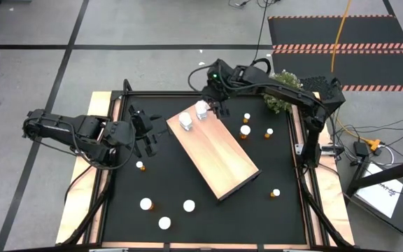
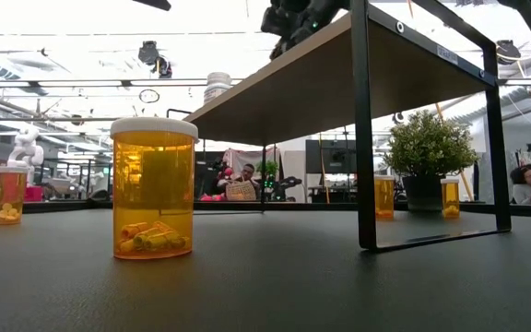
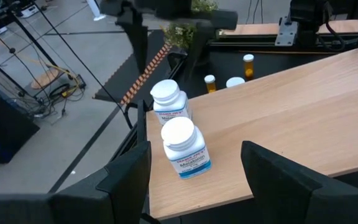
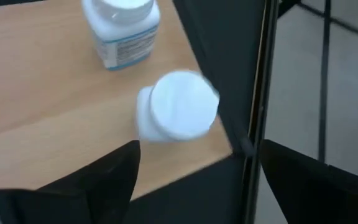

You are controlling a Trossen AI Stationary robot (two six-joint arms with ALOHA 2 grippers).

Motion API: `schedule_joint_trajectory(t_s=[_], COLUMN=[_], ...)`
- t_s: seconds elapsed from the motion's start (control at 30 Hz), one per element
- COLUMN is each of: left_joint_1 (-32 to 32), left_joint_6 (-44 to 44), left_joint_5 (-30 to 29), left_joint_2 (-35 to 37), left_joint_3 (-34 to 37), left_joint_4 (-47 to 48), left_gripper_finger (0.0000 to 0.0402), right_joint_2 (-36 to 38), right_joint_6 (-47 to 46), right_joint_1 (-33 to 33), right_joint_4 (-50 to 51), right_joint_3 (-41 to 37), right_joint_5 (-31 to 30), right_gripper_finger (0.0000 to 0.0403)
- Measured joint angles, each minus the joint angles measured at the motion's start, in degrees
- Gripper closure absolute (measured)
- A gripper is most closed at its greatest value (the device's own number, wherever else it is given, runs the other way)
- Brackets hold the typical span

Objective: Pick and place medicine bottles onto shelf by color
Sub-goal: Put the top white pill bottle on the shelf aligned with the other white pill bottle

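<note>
Your right gripper [image 1: 203,106] hangs with its jaws spread wide over the far corner of the shelf [image 1: 219,157], just above a white medicine bottle [image 4: 178,107] that stands free on the wood, a second white bottle [image 1: 185,121] close beside it. Your left gripper [image 1: 145,133] waits, parted and empty, off the shelf's left edge. Orange bottles [image 1: 245,131] stand scattered on the black bench [image 1: 208,220].

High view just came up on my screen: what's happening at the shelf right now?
The right gripper hangs open over the far corner of the shelf, just above a white bottle standing beside a second white bottle. The left gripper waits by the shelf's left side, holding nothing. Orange bottles are on the black tabletop.
</note>
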State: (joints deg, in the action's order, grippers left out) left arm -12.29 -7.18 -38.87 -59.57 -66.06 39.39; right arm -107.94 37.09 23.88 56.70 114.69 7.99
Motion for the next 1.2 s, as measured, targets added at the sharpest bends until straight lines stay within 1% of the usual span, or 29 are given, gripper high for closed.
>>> schedule_joint_trajectory(t_s=[0.1,0.2,0.33,0.5,0.67,0.9,1.2], left_joint_1=[0.0,0.0,0.0,0.0,0.0,0.0,0.0], left_joint_6=[0.0,0.5,0.5,0.4,0.5,0.7,0.9], left_joint_5=[0.0,0.0,0.0,0.0,0.0,0.0,0.0], left_joint_2=[0.0,0.0,0.0,0.0,0.0,0.0,0.0], left_joint_3=[0.0,0.0,0.0,0.0,0.0,0.0,0.0], left_joint_4=[0.0,0.0,0.0,-0.1,-0.1,-0.1,-0.1], left_gripper_finger=[0.0153,0.0153,0.0153,0.0153,0.0153,0.0153,0.0153], right_joint_2=[0.4,0.3,0.3,0.3,0.3,0.5,0.7], right_joint_6=[-1.5,-1.5,-2.0,-1.0,-0.5,-0.3,0.0], right_joint_1=[0.0,0.0,0.0,-0.1,-0.1,-0.1,-0.4], right_joint_4=[1.7,0.6,-5.9,-14.6,-18.7,-19.6,-21.9], right_joint_3=[-0.1,-2.2,-7.1,-12.8,-15.1,-15.2,-15.2], right_joint_5=[0.0,-0.6,-1.0,-6.4,-6.7,-6.4,-6.3], right_gripper_finger=[0.0098,0.0122,0.0169,0.0231,0.0272,0.0296,0.0298])
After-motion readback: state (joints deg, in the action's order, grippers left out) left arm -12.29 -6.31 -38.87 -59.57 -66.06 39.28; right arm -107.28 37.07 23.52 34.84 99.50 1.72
